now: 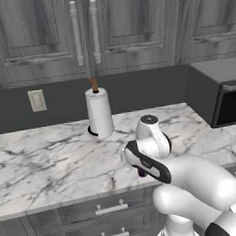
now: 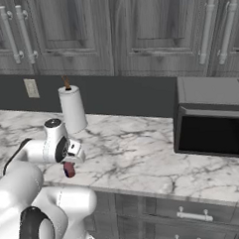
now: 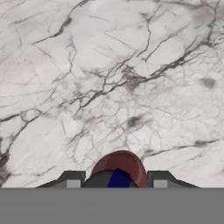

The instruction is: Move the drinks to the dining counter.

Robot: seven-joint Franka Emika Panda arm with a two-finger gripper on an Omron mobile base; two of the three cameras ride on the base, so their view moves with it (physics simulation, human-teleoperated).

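So the gripper (image 2: 69,166) sits low over the marble worktop (image 1: 43,166), close to its front edge, and the jaws look closed in on the small dark-purple drink container (image 2: 69,170). In the hand view the drink (image 3: 119,168) sits right between the two fingertips (image 3: 72,179), its rounded top toward the camera, so it's upright and straight below the hand. The key thing: the drink's long axis runs vertical, in line with the gripper, so I'd guess a straight lift clears the worktop cleanly. The paper-towel roll (image 1: 99,113) stands well back near the wall, out of the way. Can't spot the dining counter from here.
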